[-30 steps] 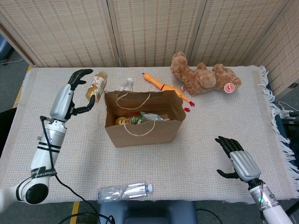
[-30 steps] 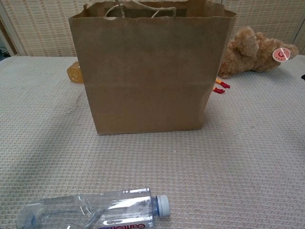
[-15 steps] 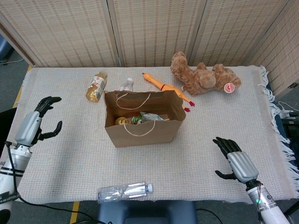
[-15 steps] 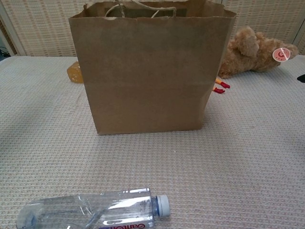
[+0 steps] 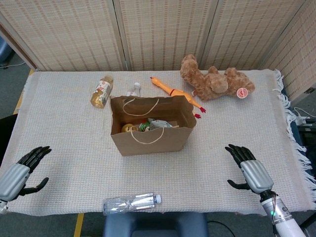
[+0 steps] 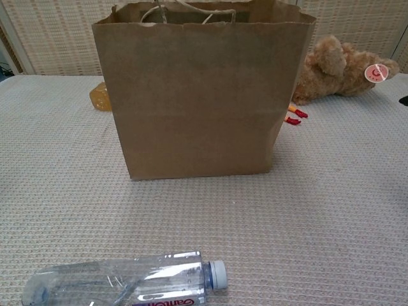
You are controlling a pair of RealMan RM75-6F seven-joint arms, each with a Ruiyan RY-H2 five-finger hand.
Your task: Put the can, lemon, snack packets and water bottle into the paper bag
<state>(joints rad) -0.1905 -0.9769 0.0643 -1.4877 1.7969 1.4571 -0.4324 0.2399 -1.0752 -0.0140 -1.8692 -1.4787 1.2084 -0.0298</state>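
Note:
A brown paper bag stands open in the middle of the table; it fills the chest view. Inside it I see a yellow lemon, a green can and snack packets. A clear water bottle lies on its side at the front edge, cap pointing right, also low in the chest view. My left hand hovers at the front left edge, fingers apart, holding nothing. My right hand is at the front right, fingers spread and empty. Both hands are far from the bottle.
A brown teddy bear and a rubber chicken lie behind the bag on the right. An amber drink bottle lies at the back left, and a small clear bottle stands just behind the bag. Woven screens close off the back.
My left arm has pulled back from beside the amber bottle at the back left to the front left edge. The right hand has barely moved. The objects have not shifted.

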